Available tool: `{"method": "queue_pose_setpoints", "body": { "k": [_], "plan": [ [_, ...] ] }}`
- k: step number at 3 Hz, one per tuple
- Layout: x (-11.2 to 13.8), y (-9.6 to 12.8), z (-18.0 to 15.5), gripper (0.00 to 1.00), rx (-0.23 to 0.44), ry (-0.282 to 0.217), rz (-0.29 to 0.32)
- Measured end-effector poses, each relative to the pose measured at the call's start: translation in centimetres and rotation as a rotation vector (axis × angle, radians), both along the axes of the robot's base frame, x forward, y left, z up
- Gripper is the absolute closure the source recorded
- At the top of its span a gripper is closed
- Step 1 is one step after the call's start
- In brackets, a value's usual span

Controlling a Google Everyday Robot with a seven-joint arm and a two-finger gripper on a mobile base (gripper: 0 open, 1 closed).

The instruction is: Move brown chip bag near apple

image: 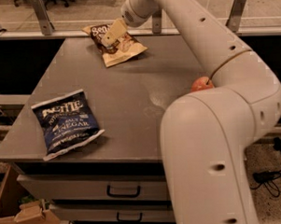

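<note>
The brown chip bag point(119, 45) lies flat at the far middle of the grey table point(131, 105), dark top with white lettering, tan lower part. My gripper point(113, 34) hangs over the bag's upper part, its cream fingers pointing down-left at the lettering. The apple point(201, 84) is at the table's right side; only its red top shows behind my white arm point(216, 129), which covers the right of the view.
A dark blue Kettle chip bag point(67, 122) lies at the near left of the table. Drawers point(120, 192) with handles are under the front edge. A cardboard box point(24, 221) sits on the floor at the lower left. A metal rail point(48, 34) runs behind the table.
</note>
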State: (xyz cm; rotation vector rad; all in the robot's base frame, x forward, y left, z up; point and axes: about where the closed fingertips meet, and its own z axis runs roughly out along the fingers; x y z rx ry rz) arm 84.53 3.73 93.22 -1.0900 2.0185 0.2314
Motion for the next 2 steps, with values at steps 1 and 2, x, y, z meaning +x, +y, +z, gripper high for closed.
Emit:
{"method": "queue_pose_setpoints", "body": {
  "k": [1, 2],
  "plan": [
    [1.6, 0.1, -3.7, 0.0, -0.005, 0.109, -0.129],
    [2.5, -0.7, -6.0, 0.0, -0.039, 0.141, -0.198]
  ]
}}
